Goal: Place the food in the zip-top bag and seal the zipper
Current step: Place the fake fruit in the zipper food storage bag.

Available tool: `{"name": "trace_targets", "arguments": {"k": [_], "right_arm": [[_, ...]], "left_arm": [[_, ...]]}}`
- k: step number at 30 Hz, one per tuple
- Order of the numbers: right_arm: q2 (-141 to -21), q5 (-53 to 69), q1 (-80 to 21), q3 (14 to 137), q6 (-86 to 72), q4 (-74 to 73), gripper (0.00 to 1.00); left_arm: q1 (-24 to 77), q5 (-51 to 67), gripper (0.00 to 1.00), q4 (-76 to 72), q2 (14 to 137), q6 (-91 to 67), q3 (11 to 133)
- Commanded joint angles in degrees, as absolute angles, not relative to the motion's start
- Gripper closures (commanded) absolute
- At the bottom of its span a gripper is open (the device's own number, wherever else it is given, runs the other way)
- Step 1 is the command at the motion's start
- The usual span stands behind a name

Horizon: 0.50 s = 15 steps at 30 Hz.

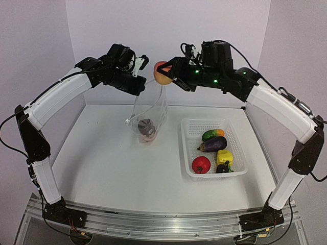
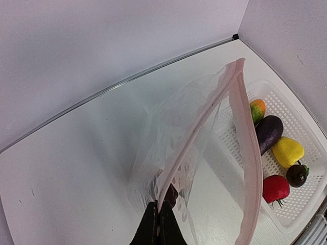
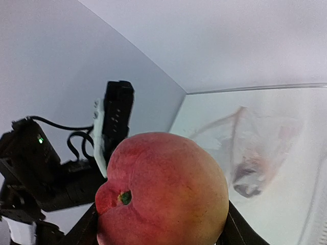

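1. The peach [image 1: 163, 72] is gripped by the closed right fingers [image 3: 231, 230] and held high, just above the bag [image 1: 150, 109] mouth.
2. The peach is judged rigid, glossy and likely slippery. A hold across its widest part is advised.
3. The bag is hung by one mouth edge, pinched in the closed left fingers [image 2: 149, 229]. Its bottom appears to rest on the counter [image 1: 102, 153]. One dark item [image 1: 146, 127] is seen inside.
4. The film is judged light and floppy, so the mouth may collapse.
5. The remaining food [image 1: 213, 148] lies in the basket [image 1: 190, 168].
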State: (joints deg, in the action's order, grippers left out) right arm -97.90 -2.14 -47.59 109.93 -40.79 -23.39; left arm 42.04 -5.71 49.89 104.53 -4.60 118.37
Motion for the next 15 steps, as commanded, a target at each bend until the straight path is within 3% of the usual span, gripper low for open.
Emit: {"name": "trace_targets", "arguments": {"k": [1,7,11,15], "right_arm": [[-105.9,1.3,-48.8,109.7,-52.3,-4.7,0.87],[-108.7,-3.6,-49.8,107.7,-58.0,-4.4,0.93],[-107.2,-8.1,-50.0,103.7,-58.6,-6.7,0.94],[-109.2,-9.0,-50.3,107.5,-55.8,-15.1,0.91]], "left_arm": [[42.0,-4.5,1.00,48.2,103.4,-5.8,120.5],[42.0,-3.0,1.00,48.6,103.2,-7.3,122.1],[42.1,-1.7,1.00,48.5,102.9,-8.2,123.8],[42.1,2.1,1.00,48.8,103.1,-8.8,123.7]]}}
